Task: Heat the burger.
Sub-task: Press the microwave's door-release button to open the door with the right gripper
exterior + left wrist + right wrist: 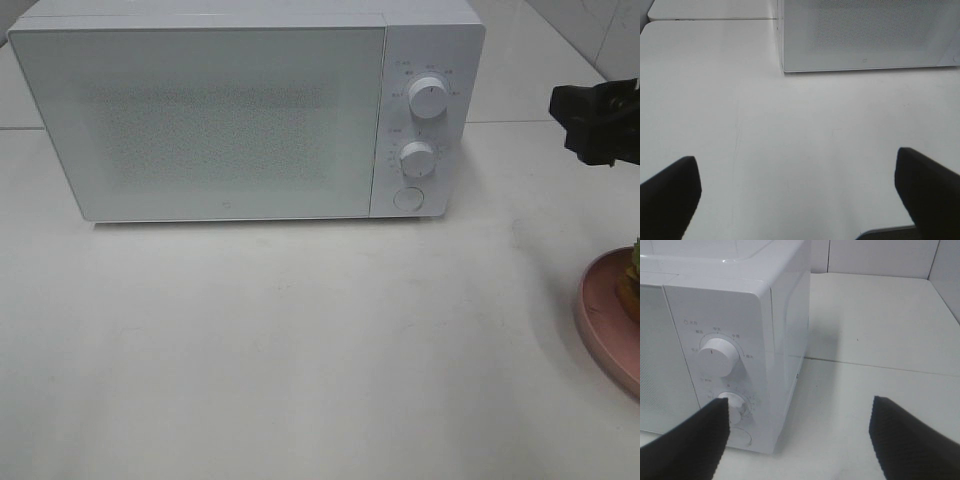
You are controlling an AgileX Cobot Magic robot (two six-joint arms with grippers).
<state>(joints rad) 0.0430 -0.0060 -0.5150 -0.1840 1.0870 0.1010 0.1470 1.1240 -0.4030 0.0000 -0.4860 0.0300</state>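
White tabletop (300, 340), left claw (797, 165) spread above it, right claw (800, 407) spread facing microwave dials (717, 356), burger (632, 280) apparently on plate (598, 312)

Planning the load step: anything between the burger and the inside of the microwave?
Yes. The microwave door is shut, so the burger, on its plate at the right, cannot go in yet. Nothing else visible lies between them.

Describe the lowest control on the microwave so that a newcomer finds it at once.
The big white box-shaped microwave oven stands on the white table. On its right panel, under two protruding white dials, sits a flat round white button. Only it lacks scale marks.
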